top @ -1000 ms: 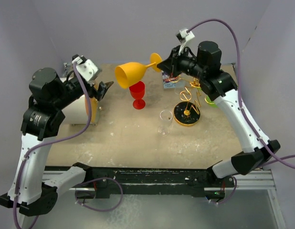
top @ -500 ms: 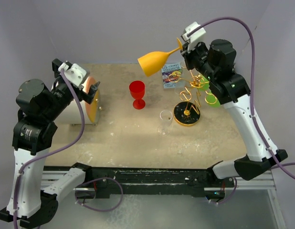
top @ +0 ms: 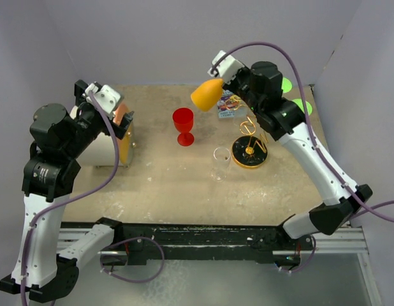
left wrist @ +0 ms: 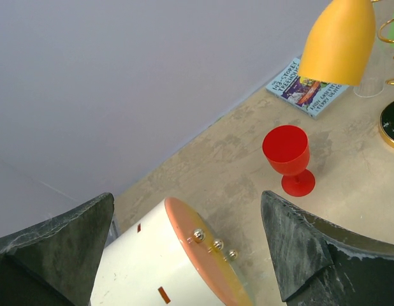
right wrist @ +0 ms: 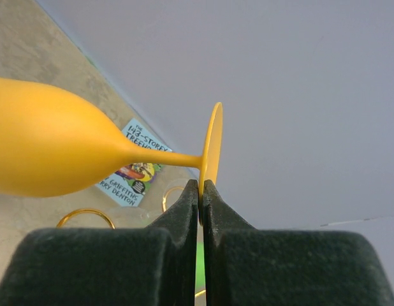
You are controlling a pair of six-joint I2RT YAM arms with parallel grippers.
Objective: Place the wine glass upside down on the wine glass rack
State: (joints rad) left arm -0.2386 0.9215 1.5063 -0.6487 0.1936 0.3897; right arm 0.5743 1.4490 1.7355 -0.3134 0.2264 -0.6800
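Observation:
My right gripper [top: 226, 79] is shut on the round foot of a yellow wine glass [top: 207, 94], held high in the air above the back of the table. In the right wrist view the fingertips [right wrist: 201, 188] pinch the foot's edge [right wrist: 212, 150], and the bowl [right wrist: 50, 156] points left. The bowl also shows in the left wrist view [left wrist: 340, 41], mouth down. The wine glass rack [top: 253, 126] is gold wire on a round black base [top: 249, 154], below and right of the glass. My left gripper [top: 124, 116] is open and empty over a white cylinder [left wrist: 149, 258].
A red wine glass [top: 183, 124] stands upright at mid table. A clear glass [top: 220, 162] stands next to the rack's base. A book [top: 227, 105] lies at the back. Two green glasses hang upside down from the rack at the back right. The white cylinder has an orange lid [top: 124, 137].
My right arm has swung the yellow glass right, then partly back left, and turned it, so the bowl now points down and left. My left arm has shifted slightly, staying over the cylinder.

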